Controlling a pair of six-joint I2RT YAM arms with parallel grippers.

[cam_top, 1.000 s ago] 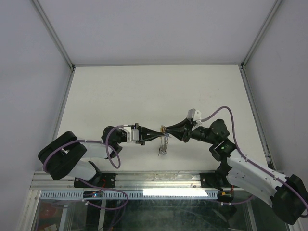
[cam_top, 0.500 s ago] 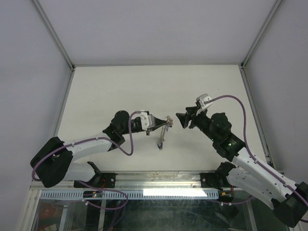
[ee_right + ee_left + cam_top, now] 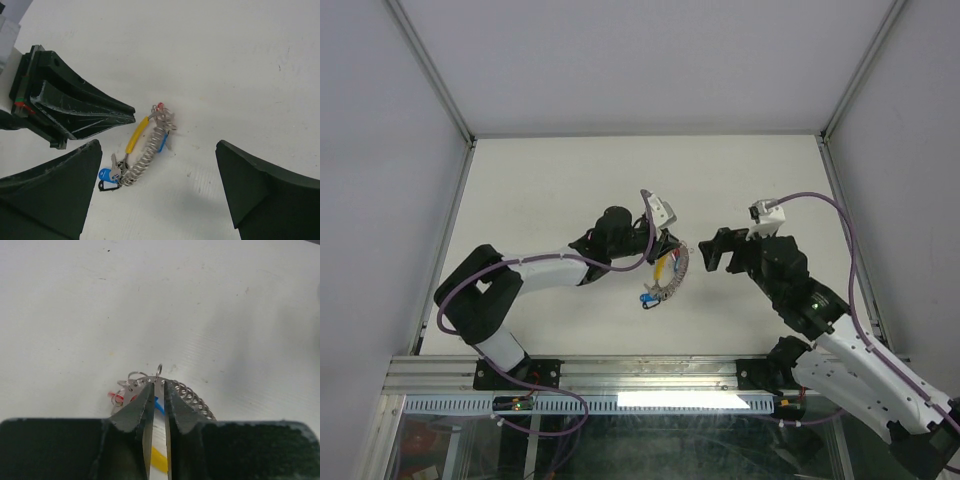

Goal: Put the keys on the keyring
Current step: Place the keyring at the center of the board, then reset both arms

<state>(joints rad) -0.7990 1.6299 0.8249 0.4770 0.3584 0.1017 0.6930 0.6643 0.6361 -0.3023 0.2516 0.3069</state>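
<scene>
Left fingers (image 3: 131, 412) are drawn together to a narrow slit, their tips right at the top of the keyring (image 3: 148, 147). Whether they actually pinch its wire cannot be told. The keyring is a silvery coil, lying or hanging low over the middle of the white table (image 3: 570, 180), between the two arms and nearer the left one. Whether it rests on the table is unclear. Beside the coil runs a yellow piece (image 3: 136, 135), with a gap between them along most of its length. The keys (image 3: 112, 174) cluster at the coil's lower end with blue tags among them. A speck of red (image 3: 160, 106) sits at the opposite end. Whether each key is threaded onto the coil is too small to tell. Right fingers (image 3: 50, 192) are spread wide with nothing between them, and stand apart from the bunch on its right side. The right wrist view lays out the whole bunch from end to end, with the dark wedge of the left fingers pointing at its upper part. The left wrist view shows only the coil's arc curving out on both sides of the tips, a small wire ring (image 3: 158, 371) just beyond them, and slivers of blue and yellow through the slit. The top view alone shows both arms reaching inward toward the bunch.
</scene>
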